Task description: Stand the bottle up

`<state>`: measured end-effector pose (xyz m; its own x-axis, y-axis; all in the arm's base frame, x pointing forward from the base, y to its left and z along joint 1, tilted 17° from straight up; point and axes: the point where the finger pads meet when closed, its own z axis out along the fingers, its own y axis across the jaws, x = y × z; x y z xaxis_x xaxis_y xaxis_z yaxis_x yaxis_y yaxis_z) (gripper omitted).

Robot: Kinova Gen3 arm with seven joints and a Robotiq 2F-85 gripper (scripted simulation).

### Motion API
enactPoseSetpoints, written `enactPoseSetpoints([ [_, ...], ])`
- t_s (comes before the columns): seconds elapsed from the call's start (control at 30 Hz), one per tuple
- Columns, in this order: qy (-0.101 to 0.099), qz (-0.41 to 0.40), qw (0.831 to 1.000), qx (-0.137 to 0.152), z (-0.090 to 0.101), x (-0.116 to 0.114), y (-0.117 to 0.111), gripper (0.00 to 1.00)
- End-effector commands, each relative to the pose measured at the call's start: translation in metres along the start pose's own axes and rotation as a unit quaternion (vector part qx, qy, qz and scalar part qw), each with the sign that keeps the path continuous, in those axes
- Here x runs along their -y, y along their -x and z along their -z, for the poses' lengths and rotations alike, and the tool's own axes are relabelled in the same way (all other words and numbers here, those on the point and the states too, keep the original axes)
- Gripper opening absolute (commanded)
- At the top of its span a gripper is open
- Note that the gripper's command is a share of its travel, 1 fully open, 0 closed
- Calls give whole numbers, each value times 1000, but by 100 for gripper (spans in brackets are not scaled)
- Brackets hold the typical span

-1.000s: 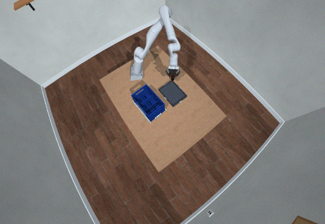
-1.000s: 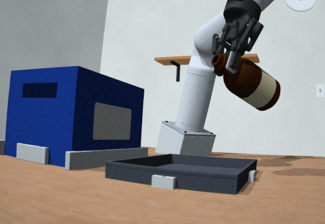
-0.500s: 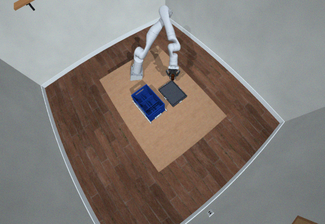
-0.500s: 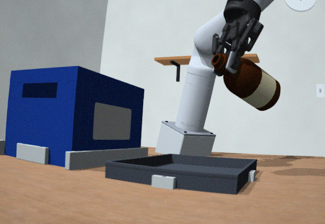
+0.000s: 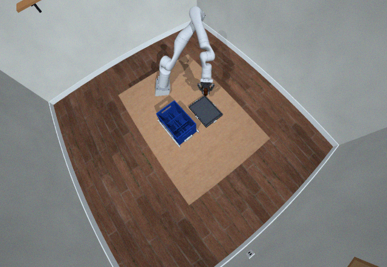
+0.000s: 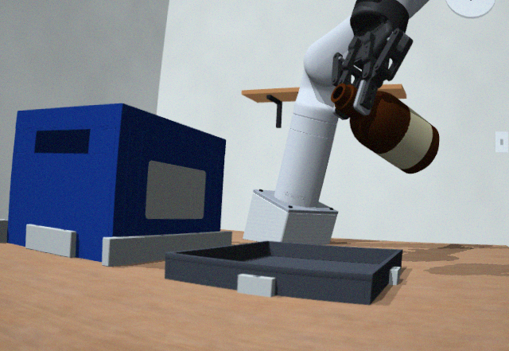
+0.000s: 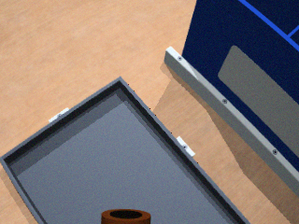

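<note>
A brown bottle (image 5: 205, 91) (image 6: 382, 122) (image 7: 126, 218) with a cream label hangs in the air, tilted, its open mouth up toward the crate side and its base lower, at the right in the exterior view. My gripper (image 6: 354, 102) is shut on the bottle at its neck. The wrist view shows only the bottle's mouth, at the bottom edge. The dark grey tray (image 5: 205, 111) (image 6: 320, 283) (image 7: 154, 163) lies flat on the table with nothing on it. The bottle is well above the table, near the tray's edge on the robot's side in the top view.
The blue crate (image 5: 176, 122) (image 6: 65, 182) (image 7: 201, 42) with inner compartments stands beside the tray, a gap between them. Low light-grey strips (image 6: 164, 246) (image 7: 224, 101) run along the crate's foot. Small light blocks (image 6: 255, 285) (image 7: 186, 147) sit against the tray's sides. The robot's base (image 5: 162, 89) stands behind.
</note>
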<state>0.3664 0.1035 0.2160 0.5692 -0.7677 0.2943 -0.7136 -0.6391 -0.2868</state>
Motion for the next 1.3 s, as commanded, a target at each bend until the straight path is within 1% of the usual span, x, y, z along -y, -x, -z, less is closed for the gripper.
enactPoseSetpoints([
  [0.0,0,0,1000,0,0,0,0,0],
  [0.4,1,0,1000,-10,0,0,0,0],
  [0.87,2,0,998,-56,-1,0,0,0],
  [0.93,2,0,998,-56,-1,0,0,0],
  [1.27,0,0,997,-82,0,0,0,0],
])
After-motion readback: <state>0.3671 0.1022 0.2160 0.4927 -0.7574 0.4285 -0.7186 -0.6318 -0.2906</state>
